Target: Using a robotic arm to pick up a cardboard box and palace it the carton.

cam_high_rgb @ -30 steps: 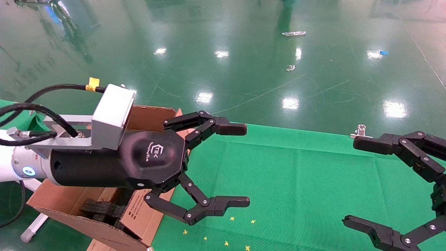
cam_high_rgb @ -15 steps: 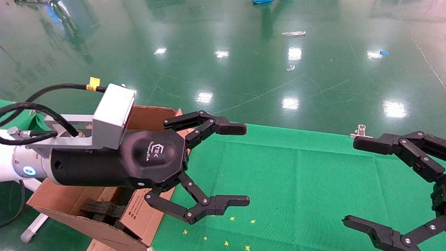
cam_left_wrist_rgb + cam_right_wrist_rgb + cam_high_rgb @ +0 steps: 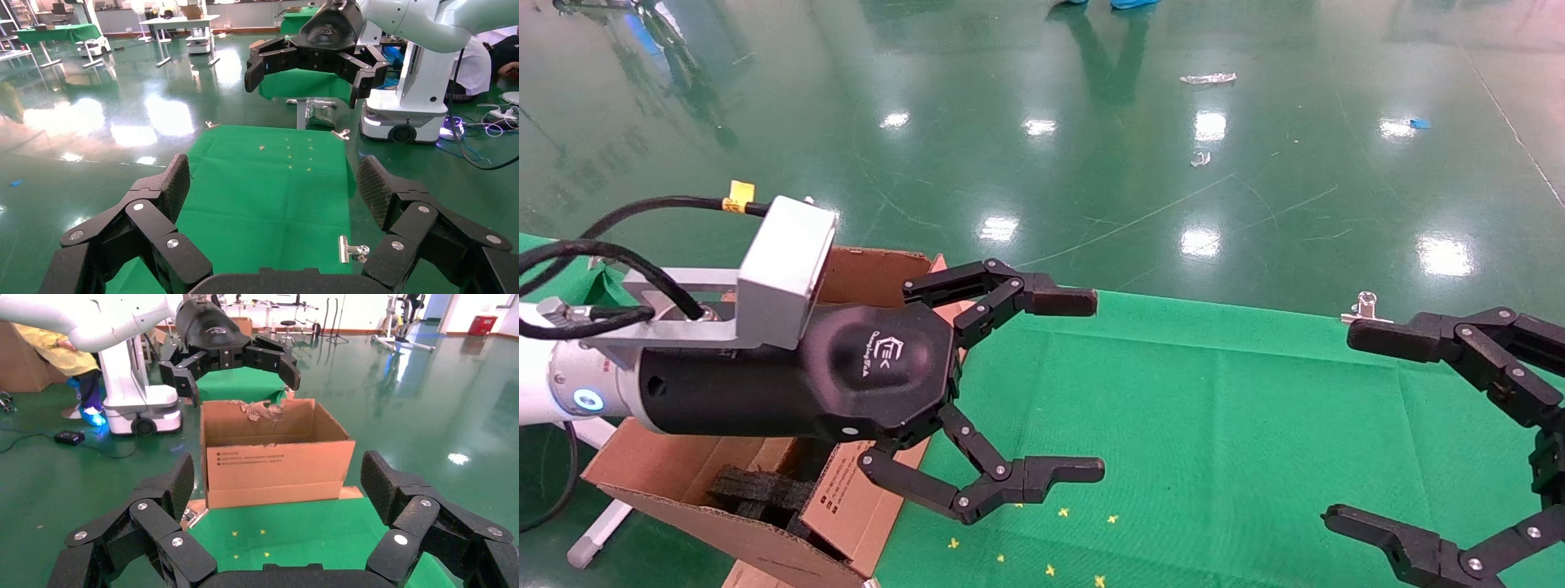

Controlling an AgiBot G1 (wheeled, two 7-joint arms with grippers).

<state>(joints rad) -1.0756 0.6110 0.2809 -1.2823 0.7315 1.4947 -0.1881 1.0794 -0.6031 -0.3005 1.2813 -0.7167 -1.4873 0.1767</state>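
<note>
The carton (image 3: 674, 482) stands open at the table's left end, with black foam pieces (image 3: 756, 488) inside and printed text on one flap (image 3: 846, 498). It also shows in the right wrist view (image 3: 278, 459). The robotic arm, my left one with the white sleeve, holds its gripper (image 3: 1087, 386) open and empty above the green cloth, just right of the carton. My right gripper (image 3: 1348, 426) is open and empty at the table's right end. Each wrist view shows its own open jaws over bare cloth.
The table is covered by a green cloth (image 3: 1214, 425) with small yellow marks (image 3: 1050, 539) near the front. A metal clip (image 3: 1365, 308) holds the cloth at the far right edge. Shiny green floor (image 3: 1091, 163) lies beyond the table.
Neither arm has moved. A person's blue shoes and their reflection have come into view on the floor at the far edge.
</note>
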